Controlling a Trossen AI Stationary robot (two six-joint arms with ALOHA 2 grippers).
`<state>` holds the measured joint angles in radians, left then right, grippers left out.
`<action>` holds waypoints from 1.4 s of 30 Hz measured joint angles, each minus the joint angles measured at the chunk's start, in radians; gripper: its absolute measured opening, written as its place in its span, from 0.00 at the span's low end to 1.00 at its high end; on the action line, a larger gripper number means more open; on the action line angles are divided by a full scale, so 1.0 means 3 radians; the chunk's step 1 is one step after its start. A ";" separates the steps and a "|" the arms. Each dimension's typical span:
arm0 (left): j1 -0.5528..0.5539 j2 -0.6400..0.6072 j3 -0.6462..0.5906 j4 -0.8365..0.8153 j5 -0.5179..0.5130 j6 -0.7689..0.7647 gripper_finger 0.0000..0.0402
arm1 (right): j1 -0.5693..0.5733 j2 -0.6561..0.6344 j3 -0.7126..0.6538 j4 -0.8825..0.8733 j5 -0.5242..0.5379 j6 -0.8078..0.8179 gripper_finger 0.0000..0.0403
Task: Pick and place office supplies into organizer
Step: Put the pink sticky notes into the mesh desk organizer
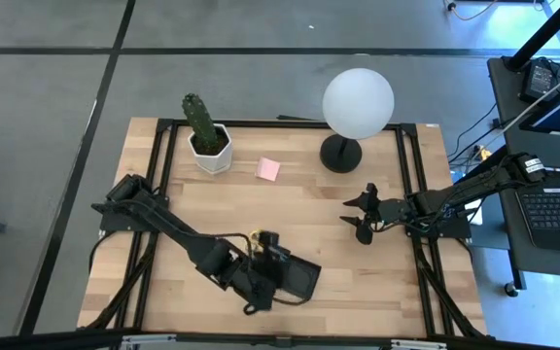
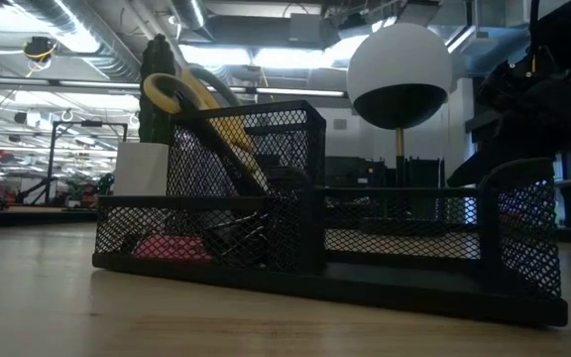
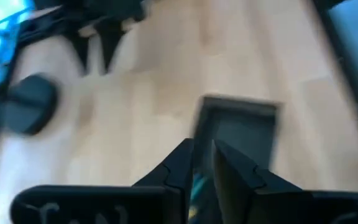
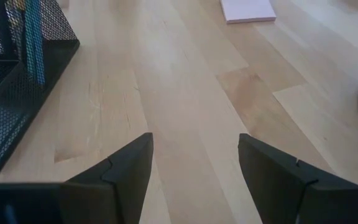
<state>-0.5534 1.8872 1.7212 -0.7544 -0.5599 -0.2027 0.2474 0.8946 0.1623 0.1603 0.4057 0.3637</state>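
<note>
The black wire-mesh organizer (image 1: 295,280) stands on the light wooden table (image 1: 290,209) near its front edge, under the end of the left arm. In the low view its tall compartment holds the yellow-handled scissors (image 2: 198,104), which lean tilted with the handles up, and a low pink object (image 2: 171,247) lies at the bottom of the left compartment beside some dark items that I cannot identify. The right wrist view shows a thin blue-green pencil (image 4: 33,40) standing upright inside the mesh.

The left gripper (image 1: 272,245) is well above the organizer. In the left wrist view its two dark fingers (image 3: 178,171) are close together with only a narrow gap, and something blue-green shows between them, but the picture is too blurred to tell if they hold it.

The right gripper (image 1: 360,216) is over the bare table, right of the centre, with its fingers (image 4: 129,168) spread wide and nothing between them.

The square pink sticky-note pad (image 1: 268,169) lies flat on the table, between the green cactus in a white pot (image 1: 205,136) and the white globe lamp with a round black base (image 1: 356,105), well apart from the organizer.
</note>
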 joint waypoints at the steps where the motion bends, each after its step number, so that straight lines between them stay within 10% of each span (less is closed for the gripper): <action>1: 0.0025 -0.0030 0.0024 -0.0132 -0.0064 -0.0043 0.14 | 0.0000 0.0001 0.0000 -0.0001 0.0000 0.0000 0.59; 25: 0.2303 -0.0596 -0.0462 -0.0962 0.0945 0.0436 0.14 | -0.0001 0.0001 0.0000 0.0022 -0.0049 -0.0001 0.59; 42: 0.3395 -0.1087 -0.2483 0.1721 0.1815 0.1108 0.14 | -0.0007 0.0001 -0.0003 0.0138 0.0240 -0.0009 0.59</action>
<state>0.4652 1.5612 0.9762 -0.2382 -0.0154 0.1298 0.2453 0.8948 0.1616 0.2016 0.4776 0.3611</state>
